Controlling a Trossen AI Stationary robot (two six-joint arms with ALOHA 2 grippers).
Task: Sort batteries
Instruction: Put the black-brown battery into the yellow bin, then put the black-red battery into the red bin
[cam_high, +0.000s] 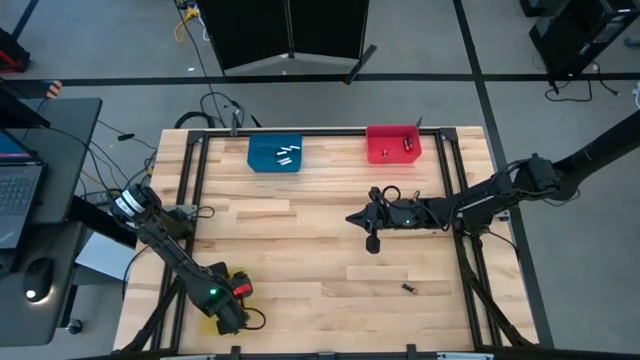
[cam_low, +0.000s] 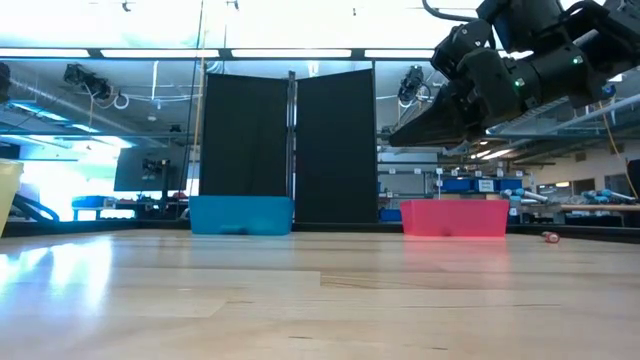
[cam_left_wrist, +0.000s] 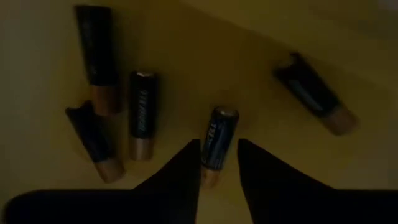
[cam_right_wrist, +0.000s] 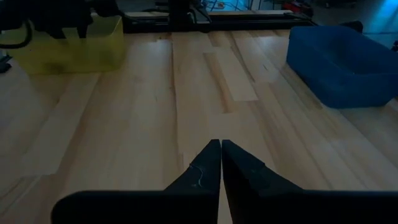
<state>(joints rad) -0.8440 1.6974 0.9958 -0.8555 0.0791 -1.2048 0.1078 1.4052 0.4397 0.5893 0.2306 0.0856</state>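
From above, the left hand (cam_high: 222, 312) is sunk into a yellow bin (cam_high: 208, 322) at the near left corner of the tabletop (cam_high: 320, 250), while the right hand (cam_high: 358, 217) hovers mid-table; one stray battery (cam_high: 409, 288) lies on the wood nearer the right hand than the left, and pale cells rest in the blue bin (cam_high: 275, 153) with others in the red bin (cam_high: 393, 144), both beyond the right hand. From table height, the right hand (cam_low: 400, 137) hangs high, the red bin (cam_low: 454, 217) below and beyond it. The left wrist view settles the coming move: the left hand (cam_left_wrist: 219, 163) has its fingers parted astride a black-and-copper battery (cam_left_wrist: 216, 144), whose long axis runs straight ahead between them, copper end toward the palm; four more cells lie to either side, apart from the fingers. It looks placed to clamp but I judge nothing gripped yet. In the right wrist view the right hand (cam_right_wrist: 221, 149) is pinched closed on nothing, the blue bin (cam_right_wrist: 342, 62) ahead to one side.
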